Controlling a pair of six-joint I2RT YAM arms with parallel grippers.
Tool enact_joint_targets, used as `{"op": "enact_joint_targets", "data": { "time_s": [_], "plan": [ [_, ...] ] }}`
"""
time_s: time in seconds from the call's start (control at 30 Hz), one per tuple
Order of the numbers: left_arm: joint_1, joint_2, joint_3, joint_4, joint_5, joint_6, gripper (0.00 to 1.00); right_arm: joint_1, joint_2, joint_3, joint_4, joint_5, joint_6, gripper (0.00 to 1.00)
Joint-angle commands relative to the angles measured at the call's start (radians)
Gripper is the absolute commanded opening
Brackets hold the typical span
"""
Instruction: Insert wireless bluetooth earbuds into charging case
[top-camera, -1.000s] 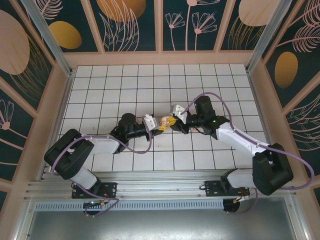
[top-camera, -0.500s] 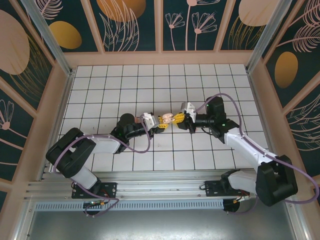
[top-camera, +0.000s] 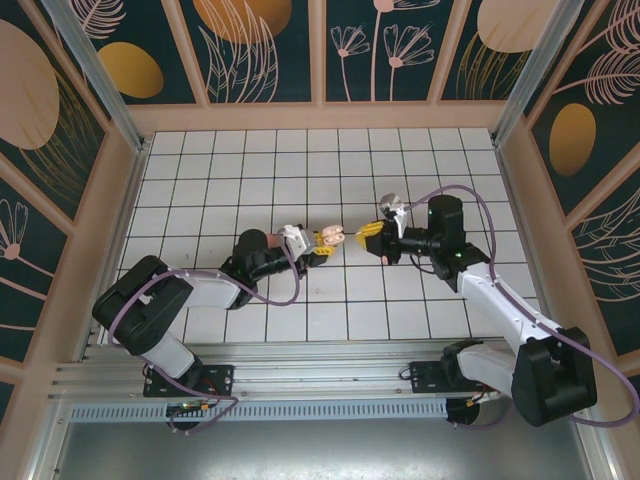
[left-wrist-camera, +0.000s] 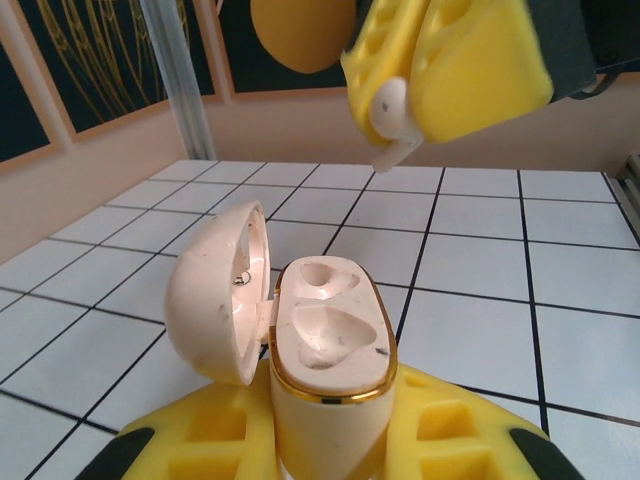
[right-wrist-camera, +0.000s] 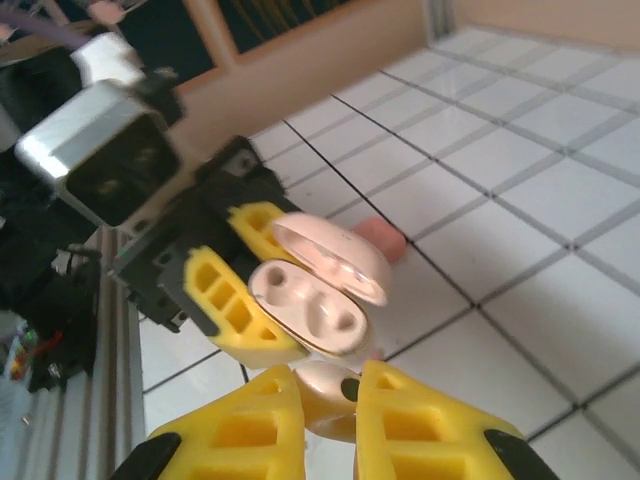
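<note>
The left claw (top-camera: 318, 248) is clamped on the case (top-camera: 331, 238) and holds it above the middle of the white-tiled counter (top-camera: 250, 170), reaching in from the left. In the left wrist view, the case stands upright between that claw's yellow fingers (left-wrist-camera: 200, 445), which grip its lower body. Its lid (left-wrist-camera: 213, 297) is swung open to the left on its hinge. A gold rim (left-wrist-camera: 335, 392) runs round the case's mouth, and two pale wells (left-wrist-camera: 325, 335) face up inside it. The right claw (top-camera: 372, 233) comes in from the right and sits just right of the case, with a small gap between the two and no contact. It is closed on a pale beige bud (right-wrist-camera: 322, 388), pinched between its yellow fingertips. In the left wrist view, this bud pokes out from the claw, with its rounded end and short stem showing. It hangs above the case and beyond it, clear of the wells. In the right wrist view, the held bud is in the near foreground, with the open mouth of the case right behind it and turned towards it. A pink bud (right-wrist-camera: 378, 236) lies on a tile past the lid, partly hidden by it. Whether it touches the case cannot be told.
</note>
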Motion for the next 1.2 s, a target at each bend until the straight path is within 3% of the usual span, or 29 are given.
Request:
{"op": "enact_joint_targets", "data": {
  "time_s": [0.0, 0.4, 0.73, 1.17],
  "plan": [
    [-0.001, -0.055, -0.027, -0.003, -0.04, -0.023, 0.15, -0.005, 0.014, 0.036, -0.139, 0.157, 0.214, 0.14],
    [-0.001, -0.139, -0.057, -0.12, -0.107, 0.011, 0.15, 0.083, 0.186, 0.114, -0.382, 0.501, 0.484, 0.14],
    [0.0, -0.179, -0.072, -0.163, -0.135, 0.019, 0.15, 0.166, 0.394, 0.197, -0.439, 0.554, 0.65, 0.16],
    [-0.001, -0.206, -0.077, -0.206, -0.142, 0.034, 0.15, 0.193, 0.542, 0.247, -0.537, 0.632, 0.663, 0.17]
  ]
}}
